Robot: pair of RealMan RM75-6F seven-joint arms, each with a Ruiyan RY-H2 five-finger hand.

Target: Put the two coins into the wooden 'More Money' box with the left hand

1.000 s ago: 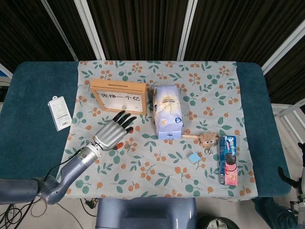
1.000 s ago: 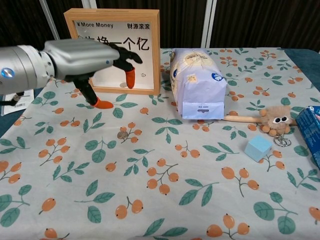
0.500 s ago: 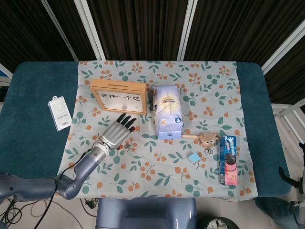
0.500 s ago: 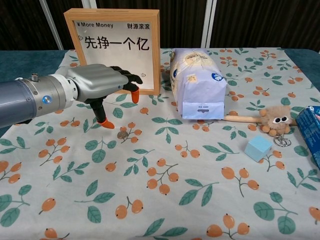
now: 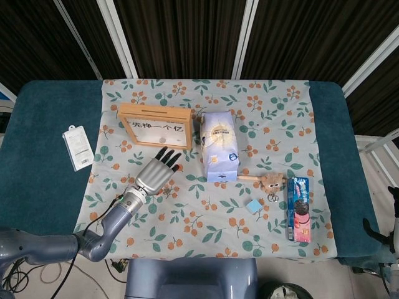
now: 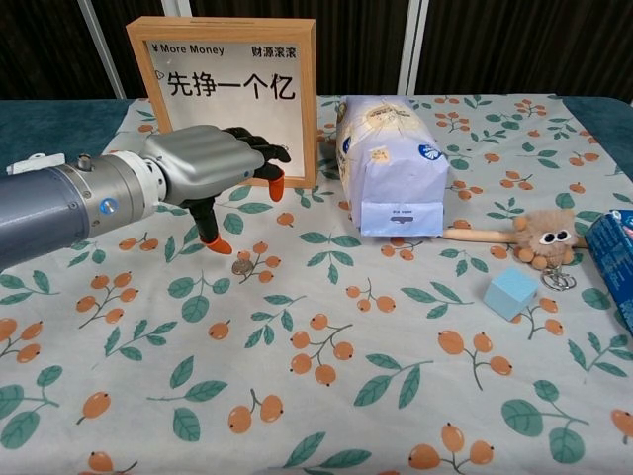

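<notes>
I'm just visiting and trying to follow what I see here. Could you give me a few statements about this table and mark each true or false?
1. The left hand hovers with nothing in its fingers. True.
2. A coin lies on the cloth in front of the box. True.
3. The box lies flat on its back. False: it stands upright, its lettered face toward the chest camera.
4. The blue cube sits on top of the white bag. False: it rests on the cloth, apart from the bag, near the plush toy.
5. The hand is touching the coin. False: its orange fingertips sit above and behind the coin.
</notes>
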